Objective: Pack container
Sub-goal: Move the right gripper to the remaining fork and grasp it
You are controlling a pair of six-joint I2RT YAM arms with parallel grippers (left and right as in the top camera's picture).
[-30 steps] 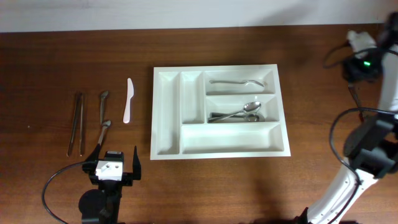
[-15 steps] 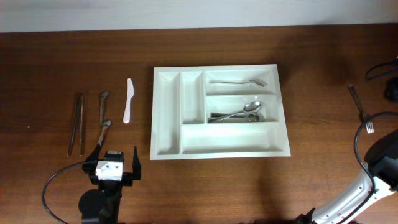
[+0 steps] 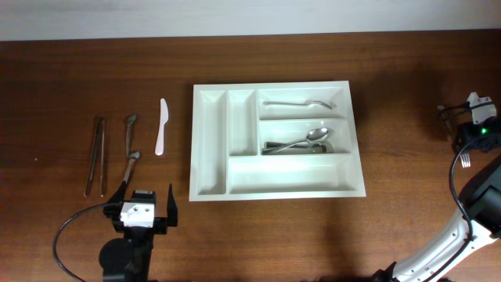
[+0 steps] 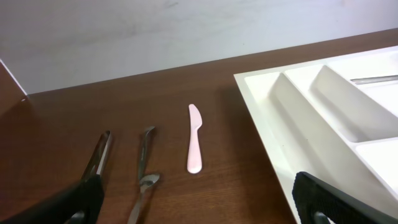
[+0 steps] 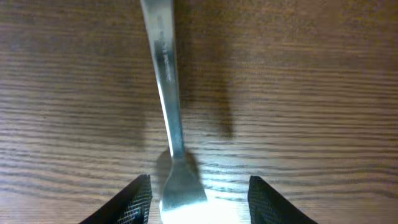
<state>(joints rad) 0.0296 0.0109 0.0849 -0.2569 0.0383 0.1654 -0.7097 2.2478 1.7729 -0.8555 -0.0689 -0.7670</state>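
The white five-compartment container sits mid-table; its far left corner shows in the left wrist view. It holds a spoon in the top right compartment and several utensils in the middle one. My right gripper is at the far right edge, open, straddling a metal fork that lies on the table; the fork's tines show below the gripper. My left gripper is open and empty near the front left, above bare wood.
Left of the container lie a white plastic knife, two spoons and a pair of tongs. A cable loops by the left arm base.
The right arm swung out of view from the back right, then came down over the fork at the far right edge. The left arm has not moved.
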